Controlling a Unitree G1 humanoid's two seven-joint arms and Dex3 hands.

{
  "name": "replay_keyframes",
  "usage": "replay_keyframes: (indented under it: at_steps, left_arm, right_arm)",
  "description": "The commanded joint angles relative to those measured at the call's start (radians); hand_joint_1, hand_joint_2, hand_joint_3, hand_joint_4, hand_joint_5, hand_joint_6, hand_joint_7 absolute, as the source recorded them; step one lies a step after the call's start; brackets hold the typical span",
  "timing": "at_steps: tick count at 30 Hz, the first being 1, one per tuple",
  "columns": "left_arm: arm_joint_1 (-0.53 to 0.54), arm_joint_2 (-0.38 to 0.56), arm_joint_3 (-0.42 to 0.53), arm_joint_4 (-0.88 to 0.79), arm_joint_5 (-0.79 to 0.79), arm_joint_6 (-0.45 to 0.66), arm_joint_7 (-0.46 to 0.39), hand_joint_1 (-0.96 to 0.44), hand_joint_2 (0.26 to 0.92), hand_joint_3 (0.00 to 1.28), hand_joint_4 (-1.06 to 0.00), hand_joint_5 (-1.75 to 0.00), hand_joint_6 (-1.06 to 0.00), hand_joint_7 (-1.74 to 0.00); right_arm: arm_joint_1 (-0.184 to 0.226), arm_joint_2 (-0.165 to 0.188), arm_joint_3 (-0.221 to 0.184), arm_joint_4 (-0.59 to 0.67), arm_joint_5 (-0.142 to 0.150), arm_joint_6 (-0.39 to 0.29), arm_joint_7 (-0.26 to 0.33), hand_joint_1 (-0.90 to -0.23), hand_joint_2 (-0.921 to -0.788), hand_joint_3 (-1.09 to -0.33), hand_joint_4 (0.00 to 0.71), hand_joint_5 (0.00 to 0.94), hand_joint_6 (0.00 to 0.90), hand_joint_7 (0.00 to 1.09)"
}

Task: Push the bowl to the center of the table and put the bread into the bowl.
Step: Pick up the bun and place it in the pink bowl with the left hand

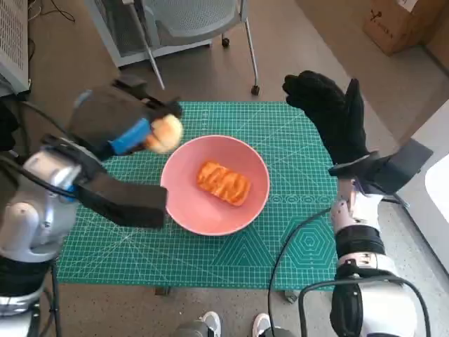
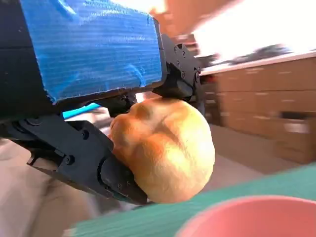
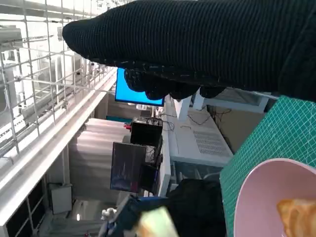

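Observation:
A pink bowl (image 1: 184, 203) sits near the middle of the green mat (image 1: 295, 232). A flat orange pastry (image 1: 223, 182) lies inside it. My left hand (image 1: 116, 119) holds a round golden bread roll (image 1: 165, 133) just above the bowl's left rim. In the left wrist view the roll (image 2: 165, 145) is clamped between black fingers (image 2: 94, 163), with the bowl's rim (image 2: 256, 217) below. My right hand (image 1: 333, 112) is raised with fingers spread over the mat's far right corner, holding nothing. The right wrist view shows the bowl (image 3: 256, 197) and pastry (image 3: 298, 215).
An office chair (image 1: 203, 21) stands beyond the table's far edge. A cardboard box (image 1: 400, 24) sits on the floor at far right. A person's shoes (image 1: 235, 324) show at the near edge. Cables hang by my right forearm (image 1: 358, 239).

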Motion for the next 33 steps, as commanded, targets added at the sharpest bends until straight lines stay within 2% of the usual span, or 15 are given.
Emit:
replay_keyframes:
  at_steps: [1, 6, 12, 21, 25, 27, 28, 29, 30, 31, 33]
  left_arm:
    - [-0.037, -0.047, -0.034, 0.02, 0.01, -0.013, -0.023, 0.0, 0.898, 0.0, -0.84, -1.01, -0.73, -1.04]
    - [-0.044, -0.089, -0.066, 0.077, 0.026, -0.028, -0.016, 0.0, 0.911, 0.0, -0.81, -1.05, -0.7, -1.06]
    - [-0.042, -0.133, -0.094, 0.127, 0.036, -0.01, -0.043, 0.0, 0.919, 0.01, -0.78, -1.1, -0.68, -1.07]
    - [-0.01, -0.152, -0.097, 0.171, 0.012, -0.013, -0.056, 0.0, 0.92, 0.03, -0.75, -1.14, -0.67, -1.08]
    - [0.002, -0.17, -0.093, 0.174, -0.02, 0.039, -0.117, 0.0, 0.921, 0.1, -0.66, -1.23, -0.59, -1.16]
    - [0.01, -0.179, -0.092, 0.158, -0.028, 0.091, -0.163, 0.0, 0.921, 0.16, -0.6, -1.31, -0.51, -1.22]
    - [0.014, -0.184, -0.092, 0.148, -0.03, 0.118, -0.185, 0.0, 0.921, 0.23, -0.53, -1.37, -0.43, -1.32]
    - [0.021, -0.191, -0.09, 0.135, -0.032, 0.154, -0.209, 0.0, 0.921, 0.25, -0.5, -1.39, -0.4, -1.36]
    - [0.025, -0.197, -0.088, 0.126, -0.033, 0.18, -0.225, 0.02, 0.897, 0.24, -0.43, -1.0, -0.36, -1.05]
    - [0.033, -0.203, -0.085, 0.113, -0.035, 0.21, -0.241, 0.03, 0.903, 0.19, -0.43, -0.66, -0.39, -0.73]
    - [0.047, -0.209, -0.081, 0.087, -0.038, 0.26, -0.272, 0.03, 0.899, 0.12, -0.36, -0.34, -0.39, -0.41]
  right_arm:
    - [0.013, 0.008, 0.002, 0.004, 0.004, 0.005, 0.012, -0.689, -0.921, -0.628, 0.223, 0.013, 0.371, 0.01]
    - [0.023, 0.008, 0.008, -0.007, -0.003, -0.008, 0.008, -0.681, -0.921, -0.634, 0.228, 0.012, 0.375, 0.01]
    - [0.036, 0.005, 0.013, -0.021, -0.005, -0.016, 0.006, -0.671, -0.921, -0.653, 0.229, 0.008, 0.376, 0.01]
    - [0.053, -0.001, 0.009, -0.034, 0.004, -0.013, 0.005, -0.668, -0.921, -0.659, 0.228, 0.005, 0.375, 0.01]
    - [0.058, -0.002, 0.006, -0.036, 0.006, -0.01, 0.002, -0.667, -0.921, -0.658, 0.228, 0.004, 0.375, 0.01]
    - [0.06, -0.003, 0.005, -0.038, 0.006, -0.01, -0.002, -0.667, -0.921, -0.657, 0.228, 0.004, 0.375, 0.01]
    - [0.061, -0.003, 0.005, -0.038, 0.005, -0.011, -0.003, -0.666, -0.921, -0.657, 0.228, 0.003, 0.374, 0.01]
    - [0.062, -0.003, 0.005, -0.039, 0.005, -0.01, -0.005, -0.666, -0.921, -0.657, 0.228, 0.003, 0.374, 0.01]
    - [0.062, -0.003, 0.005, -0.039, 0.005, -0.01, -0.006, -0.665, -0.921, -0.657, 0.227, 0.003, 0.373, 0.01]
    - [0.062, -0.002, 0.004, -0.04, 0.005, -0.009, -0.008, -0.664, -0.921, -0.657, 0.227, 0.002, 0.373, 0.01]
    - [0.063, -0.001, 0.005, -0.041, 0.003, -0.008, -0.013, -0.665, -0.921, -0.657, 0.227, 0.002, 0.372, 0.0]
